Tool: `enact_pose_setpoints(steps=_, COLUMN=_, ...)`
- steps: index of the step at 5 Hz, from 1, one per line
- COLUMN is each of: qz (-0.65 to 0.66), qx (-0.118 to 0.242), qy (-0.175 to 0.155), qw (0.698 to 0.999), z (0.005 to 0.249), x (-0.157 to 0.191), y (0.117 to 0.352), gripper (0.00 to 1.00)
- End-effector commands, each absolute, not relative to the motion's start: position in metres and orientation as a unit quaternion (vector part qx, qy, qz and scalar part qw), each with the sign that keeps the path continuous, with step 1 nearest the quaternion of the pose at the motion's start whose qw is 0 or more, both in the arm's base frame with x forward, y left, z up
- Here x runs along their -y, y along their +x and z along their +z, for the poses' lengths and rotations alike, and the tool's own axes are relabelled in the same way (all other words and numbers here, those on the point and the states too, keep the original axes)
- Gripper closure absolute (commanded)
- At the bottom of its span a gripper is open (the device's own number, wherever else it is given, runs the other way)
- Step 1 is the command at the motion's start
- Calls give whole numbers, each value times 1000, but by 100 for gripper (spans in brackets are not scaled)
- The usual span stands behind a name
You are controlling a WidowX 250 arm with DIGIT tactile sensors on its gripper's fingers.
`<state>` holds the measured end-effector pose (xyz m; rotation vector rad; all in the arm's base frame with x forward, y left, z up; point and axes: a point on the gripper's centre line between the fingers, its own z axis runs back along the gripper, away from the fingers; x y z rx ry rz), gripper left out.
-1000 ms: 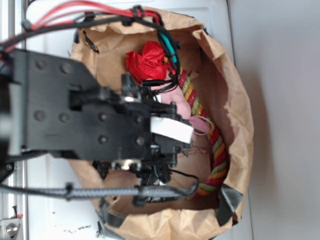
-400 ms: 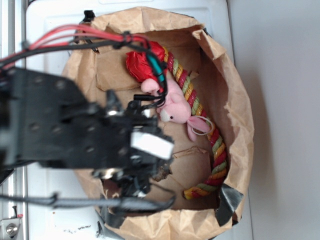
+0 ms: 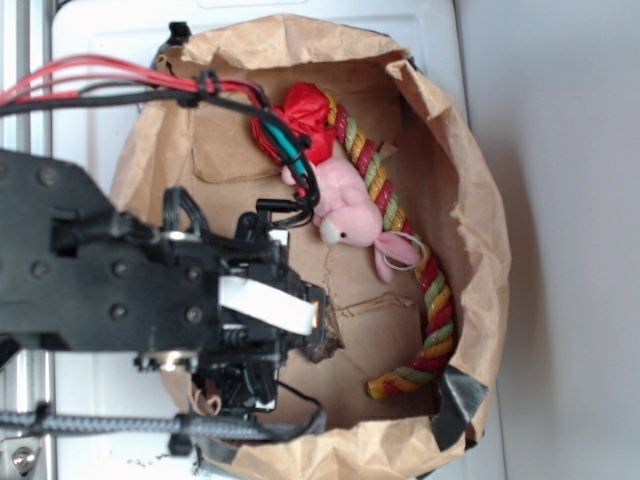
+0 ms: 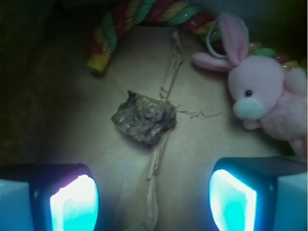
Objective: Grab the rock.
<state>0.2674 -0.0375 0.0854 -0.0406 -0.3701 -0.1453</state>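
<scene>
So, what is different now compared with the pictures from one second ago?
In the exterior view the arm has slid toward the lower left, uncovering the pink plush toy and red ball. The gripper now hangs open above the rock, not touching it; nothing was grasped or released. The toy, ball, rope and paper bag kept their places.

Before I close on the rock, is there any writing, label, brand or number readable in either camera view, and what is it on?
None can be read in either view.
White tag on the gripper: looks blank.
Paper bag: plain brown, no print showing.
Rock, pink plush toy and rope: no labels visible.
Dark specks on the white surface at the bottom edge: too small to tell whether they are text.
</scene>
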Motion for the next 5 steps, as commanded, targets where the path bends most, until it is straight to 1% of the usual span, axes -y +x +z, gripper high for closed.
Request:
enact_pose_setpoints(steps=1, qz=-71, qx=205, qy=-17, qw=976, z=90, x=51, y=285, gripper=0)
enact_pose_setpoints(steps=3, qz=-74, qx=207, qy=-9, qw=976, z=78, x=63, y=286, gripper=0)
enact_pose_setpoints(steps=4, qz=-70, qx=207, qy=-2, qw=976, z=74, x=65, y=290, gripper=0)
enact_pose_setpoints(steps=5, qz=-62, qx=204, qy=5, qw=977, z=70, x=66, y=298, gripper=0)
